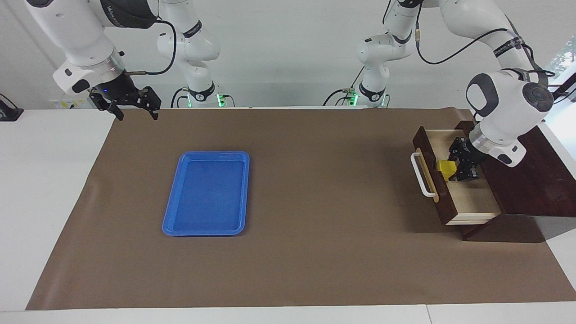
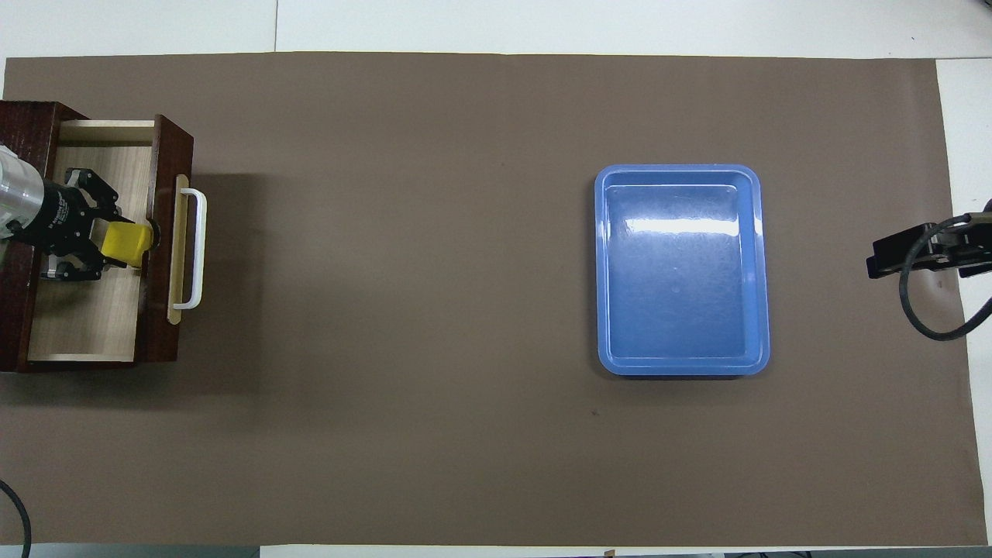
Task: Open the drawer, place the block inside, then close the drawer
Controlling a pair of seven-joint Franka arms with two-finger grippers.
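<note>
One block (image 1: 445,168), yellow, sits clamped between the left gripper's (image 1: 451,171) fingers inside the open drawer (image 1: 468,200), low over its pale floor and close against the drawer's front panel. The right gripper (image 1: 135,105), fingers apart, waits over the table's (image 1: 315,180) edge, well apart.

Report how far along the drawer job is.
Done: the drawer stands pulled open from its cabinet. In hand: the left gripper is inside it, with the yellow block between its fingers just inside the drawer's front panel; whether the block touches the floor is unclear. Left: let go, withdraw, and push the drawer shut. The right gripper waits, open, over the table's edge, away from the blue tray.
</note>
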